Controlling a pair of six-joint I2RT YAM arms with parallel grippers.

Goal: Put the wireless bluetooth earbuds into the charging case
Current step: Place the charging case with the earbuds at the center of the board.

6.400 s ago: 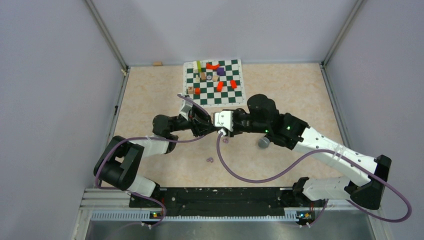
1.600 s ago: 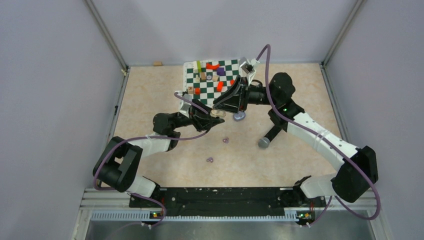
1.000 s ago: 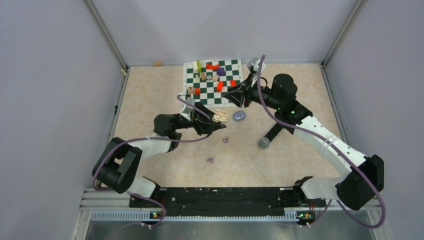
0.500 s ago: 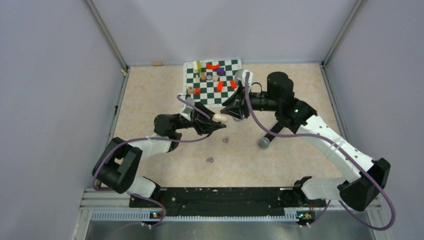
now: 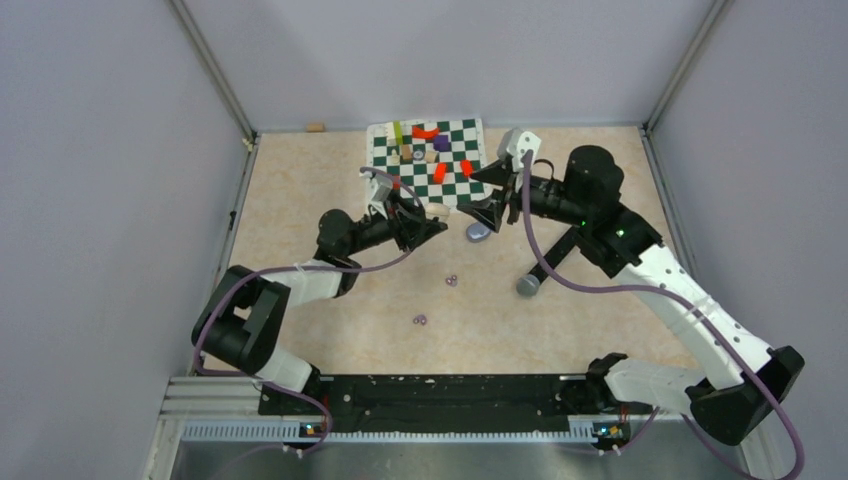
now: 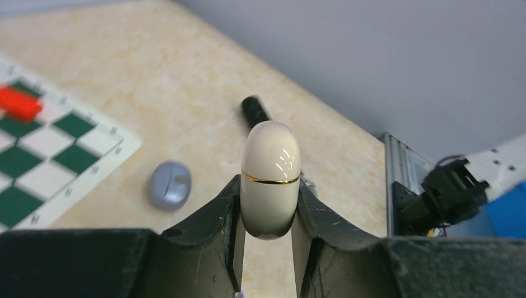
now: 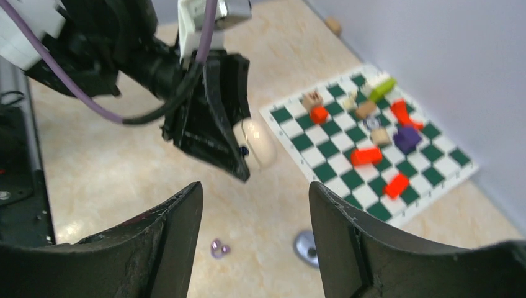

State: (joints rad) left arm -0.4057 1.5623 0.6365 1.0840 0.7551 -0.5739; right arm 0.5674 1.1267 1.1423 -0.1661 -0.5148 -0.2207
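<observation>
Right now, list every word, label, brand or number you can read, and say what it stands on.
None can be read in any view.
The charging case shows only a thin gold band, no print.
No lettering shows on the chessboard.

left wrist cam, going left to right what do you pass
red block → grey oval → white case

I see my right gripper (image 7: 254, 189), fingers spread, facing the left gripper (image 7: 243, 155), which clamps the cream case (image 7: 256, 143). Lower in view, purple earbuds (image 7: 218, 249) lie near a grey oval piece (image 7: 304, 246) on the table (image 7: 124, 180). The chessboard (image 7: 335, 158) carries small blocks.
</observation>
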